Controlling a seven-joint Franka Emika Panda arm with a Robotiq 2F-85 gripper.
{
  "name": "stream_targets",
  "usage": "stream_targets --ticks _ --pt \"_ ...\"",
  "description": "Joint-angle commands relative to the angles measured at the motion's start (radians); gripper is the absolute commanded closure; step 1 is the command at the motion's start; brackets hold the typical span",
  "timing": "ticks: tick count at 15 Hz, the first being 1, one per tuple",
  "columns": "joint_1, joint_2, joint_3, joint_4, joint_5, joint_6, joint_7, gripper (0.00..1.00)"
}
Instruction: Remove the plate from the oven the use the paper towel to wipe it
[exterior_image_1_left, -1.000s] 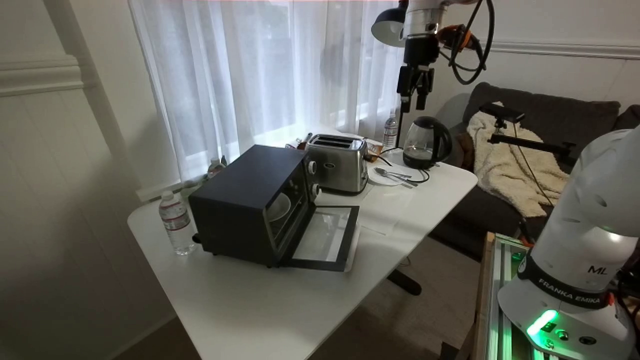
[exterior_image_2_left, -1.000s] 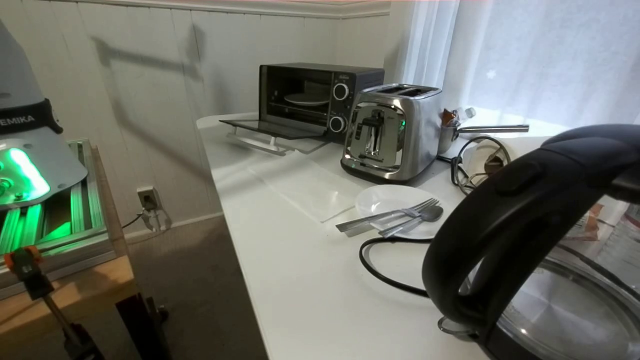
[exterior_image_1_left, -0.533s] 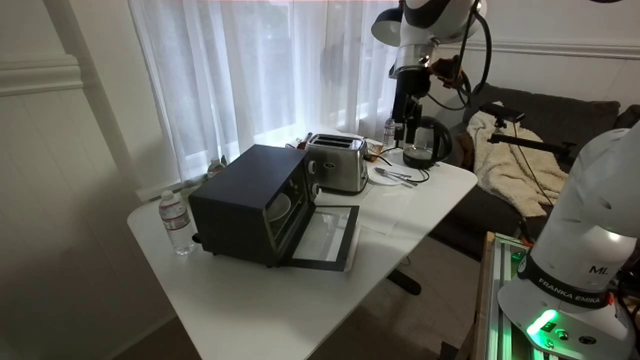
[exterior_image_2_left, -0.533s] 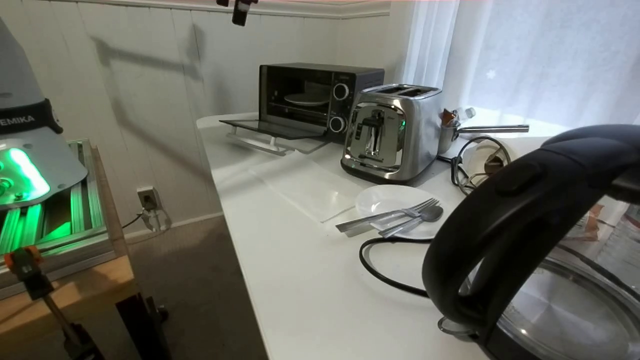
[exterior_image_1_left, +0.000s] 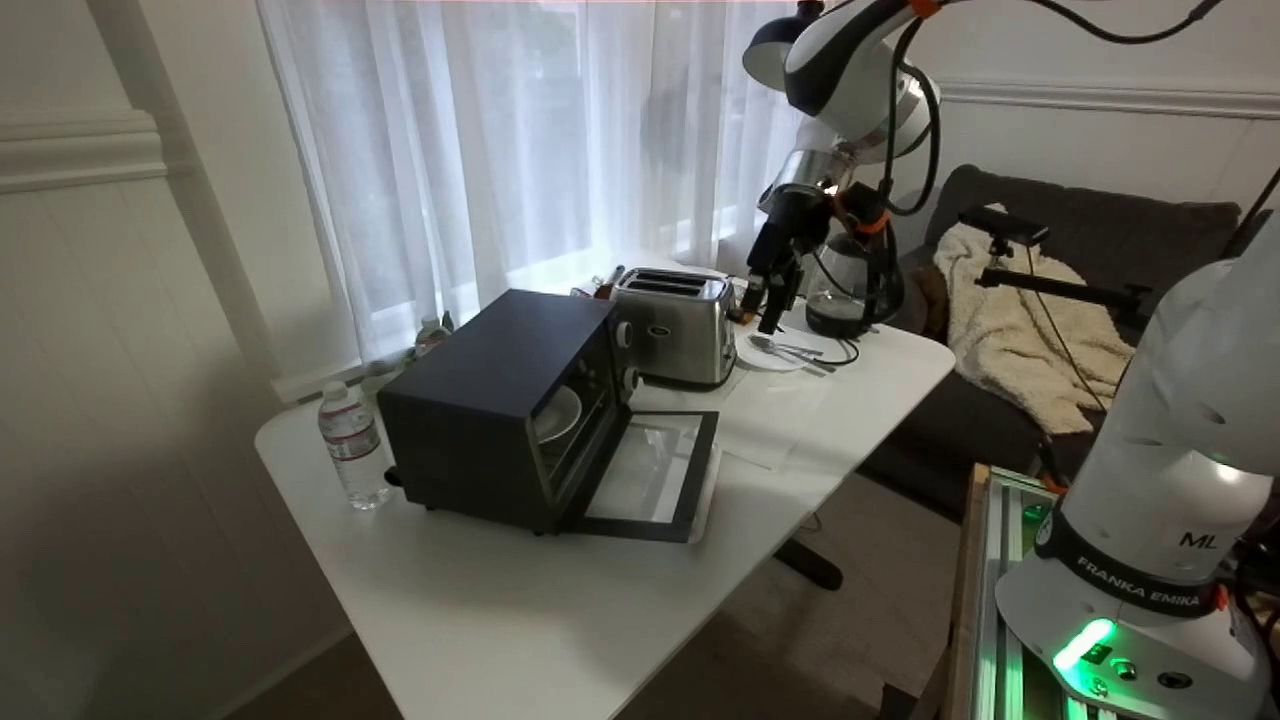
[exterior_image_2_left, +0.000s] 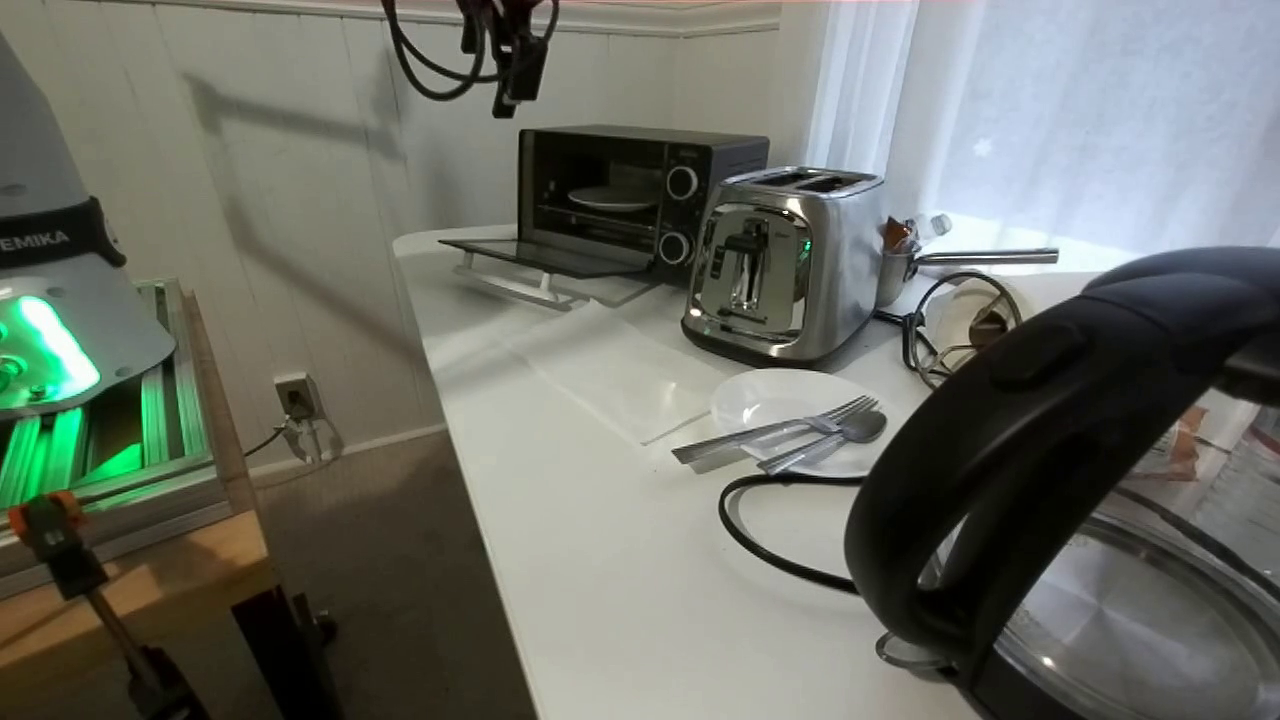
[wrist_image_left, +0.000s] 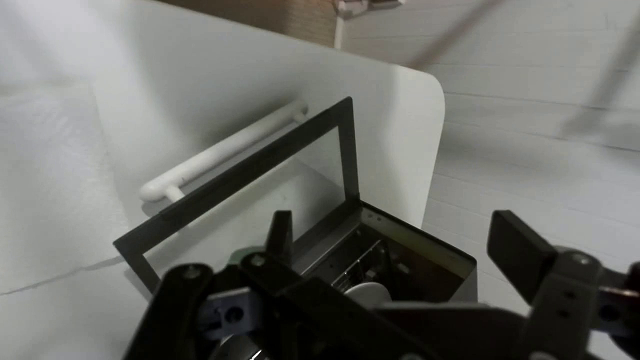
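Two fingers (wrist_image_left: 520, 252) stand wide apart in the wrist view, nothing gripped, and in an exterior view the plate (exterior_image_1_left: 557, 415) sits down-left of them, inside the oven (exterior_image_1_left: 490, 385), near rim toward the lowered door (exterior_image_1_left: 650, 475), so the next reach probably runs down-left.

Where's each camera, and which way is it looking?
An exterior view: high at the oven end, facing the kettle; arm, base, gripper show.
An exterior view: close behind the kettle handle, facing toaster and oven; base, gripper show.
Wrist view: on the wrist, looking down past gripper fingers at the oven door.
Both exterior views share oven, toaster, kettle.
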Motion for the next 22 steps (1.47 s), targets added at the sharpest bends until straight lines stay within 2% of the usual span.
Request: stream_targets --ticks 1,5,6,7,10,15,17,22 --pt "-0.002 0.111 0.004 0.020 0.216 0.051 -0.113 0.00" --pt "-0.022 0.257 0.039 0.066 0.361 0.069 -0.270 0.00" --pt "-0.028 0.297 0.048 0.094 0.322 0.027 -0.276 0.00" --pt "-0.037 0.214 0.052 0.036 0.303 0.065 -0.231 0.00" --pt "-0.040 0.292 0.067 0.076 0.301 0.055 -0.258 0.00" --pt "-0.042 0.302 0.068 0.091 0.301 0.051 -0.258 0.00" --pt "-0.045 0.353 0.082 0.120 0.379 0.011 -0.267 0.00" --pt "-0.051 0.448 0.126 0.166 0.581 0.032 -0.277 0.00"
